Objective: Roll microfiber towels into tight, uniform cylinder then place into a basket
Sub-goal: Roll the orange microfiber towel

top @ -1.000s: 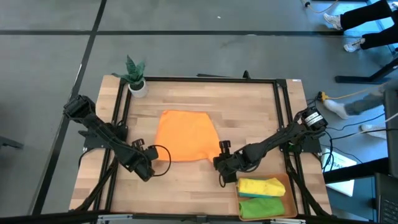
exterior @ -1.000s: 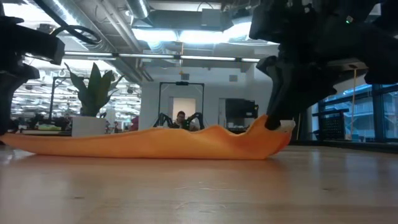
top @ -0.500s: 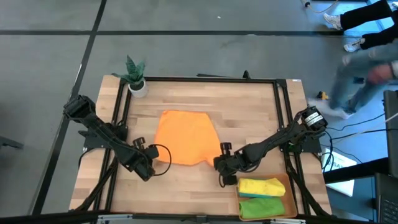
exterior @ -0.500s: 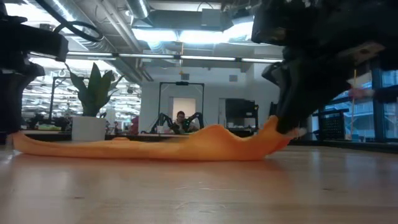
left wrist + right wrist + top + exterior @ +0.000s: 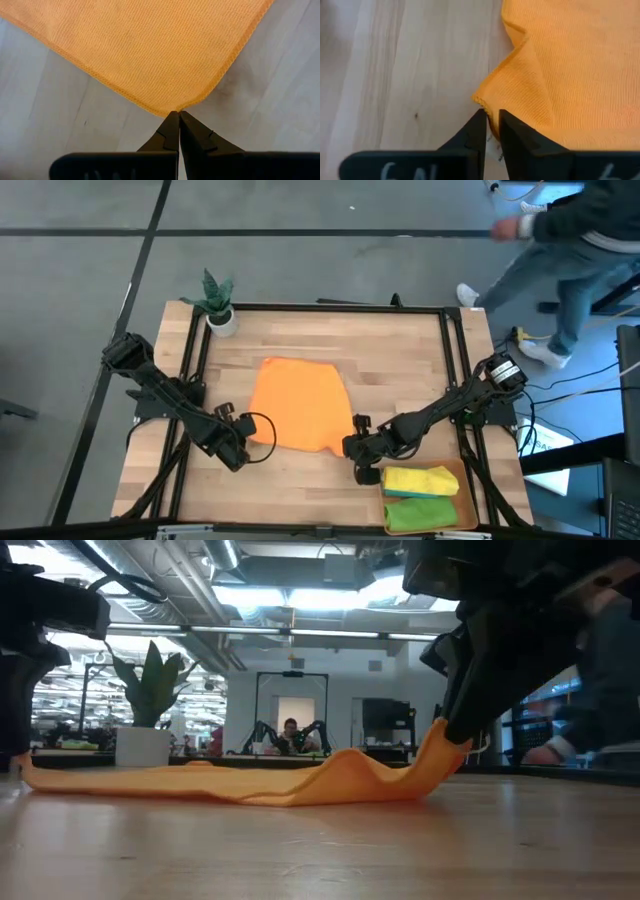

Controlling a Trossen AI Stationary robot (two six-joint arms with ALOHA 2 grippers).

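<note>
Orange towel [image 5: 298,402] flat mid-desk, basket [image 5: 428,498] at its right-near side. Left gripper [image 5: 174,121] fingers together, pinching the near-left corner. Right gripper [image 5: 491,121] fingers slightly apart around the lifted near-right corner. Roll axis runs between them.

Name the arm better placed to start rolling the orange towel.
Left, probably. The left pincer is shut right at the orange towel's near corner, while the right pincer has its jaws slightly parted around the opposite corner, seemingly letting go.
</note>
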